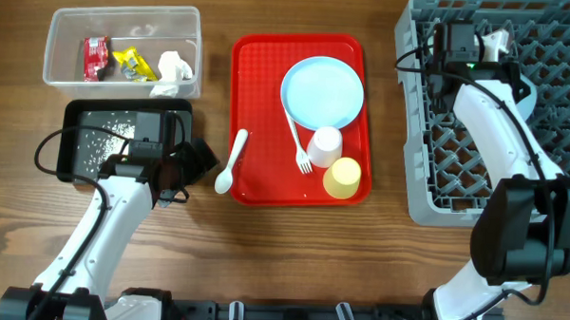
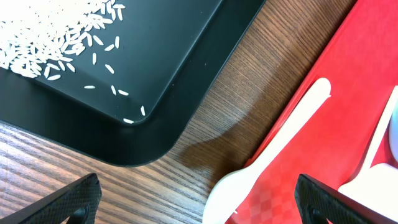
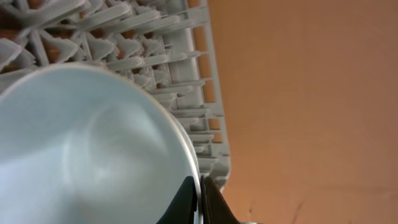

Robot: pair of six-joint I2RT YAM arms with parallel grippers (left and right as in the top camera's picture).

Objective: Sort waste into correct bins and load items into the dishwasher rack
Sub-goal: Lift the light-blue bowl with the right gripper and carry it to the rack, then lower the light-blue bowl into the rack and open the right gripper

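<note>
Currently right gripper point(image 3: 200, 200) pinches pale blue round bowl point(image 3: 93, 143) by its rim over grey pegged plastic rack point(image 3: 186, 74). Left gripper point(image 2: 196, 196) is spread wide above white plastic spoon point(image 2: 286, 134), seemingly clear of it.

Red checkered serving tray point(image 1: 254, 83), white-flecked black tray point(image 1: 125, 104), pale blue plate point(image 1: 322, 93)

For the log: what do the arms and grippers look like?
Both arms are the same build: smooth white links, left arm and right arm, joined by bulky black joints. Loose black cables loop off each wrist. The left gripper and right gripper have black fingers. A green light glows by the right wrist.
</note>
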